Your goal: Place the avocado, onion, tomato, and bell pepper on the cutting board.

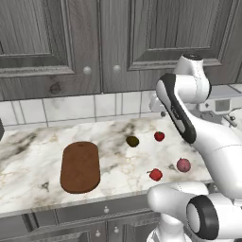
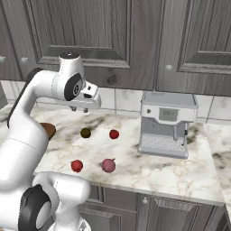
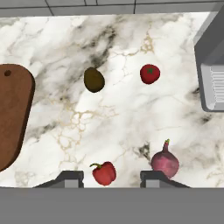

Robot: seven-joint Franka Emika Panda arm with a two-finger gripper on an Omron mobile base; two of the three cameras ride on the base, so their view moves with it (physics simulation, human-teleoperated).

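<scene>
On the marble counter lies the dark wooden cutting board [image 1: 80,166] [image 3: 13,113], bare, its end peeking past my arm [image 2: 48,130]. To its right sit the olive-brown avocado [image 1: 133,141] [image 2: 85,132] [image 3: 93,79] and the round red tomato [image 1: 159,136] [image 2: 114,134] [image 3: 149,74]. Nearer the front edge are the lumpy red bell pepper [image 1: 155,174] [image 2: 76,165] [image 3: 104,173] and the pink-purple onion [image 1: 183,165] [image 2: 108,165] [image 3: 165,161]. My gripper [image 2: 80,109] [image 3: 112,177] hangs high above the counter, looking down on the vegetables, fingers apart with nothing between them.
A grey coffee machine [image 2: 167,124] [image 3: 212,70] stands at the right against the tiled wall. Dark cabinet doors [image 1: 52,42] hang above the counter. The counter's front edge [image 1: 94,201] runs just below the board and the pepper.
</scene>
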